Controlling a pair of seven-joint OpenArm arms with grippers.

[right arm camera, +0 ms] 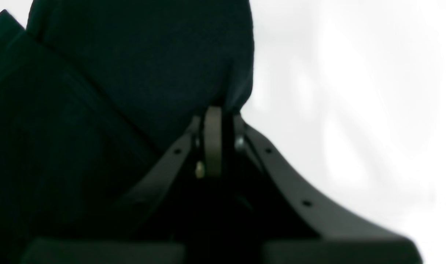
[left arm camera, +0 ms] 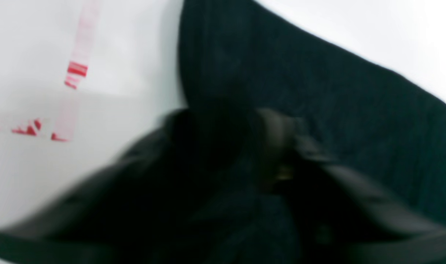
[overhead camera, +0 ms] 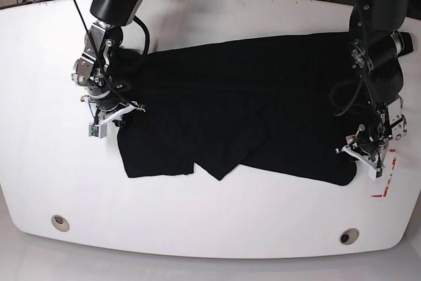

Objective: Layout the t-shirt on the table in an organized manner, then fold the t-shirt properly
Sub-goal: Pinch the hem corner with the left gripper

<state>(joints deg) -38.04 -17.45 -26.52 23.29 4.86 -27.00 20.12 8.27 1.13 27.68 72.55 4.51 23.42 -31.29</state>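
Note:
The black t-shirt (overhead camera: 250, 110) lies spread wide across the white table (overhead camera: 210, 228), its lower hem bunched into a point near the middle. My right gripper (overhead camera: 125, 106) is at the shirt's left end, and in its wrist view it (right arm camera: 217, 110) is shut with a fold of the t-shirt (right arm camera: 116, 73) pinched at the fingertips. My left gripper (overhead camera: 358, 151) is low at the shirt's lower right corner. In the left wrist view the gripper (left arm camera: 226, 117) is motion-blurred over the black cloth (left arm camera: 318, 91), so its jaw gap is unreadable.
A red-and-white mark (overhead camera: 385, 182) sits on the table just right of my left gripper, also visible in the left wrist view as a red-and-white mark (left arm camera: 76, 71). Two metal grommets (overhead camera: 60, 222) (overhead camera: 348, 235) sit near the front edge. Cables lie beyond the back edge.

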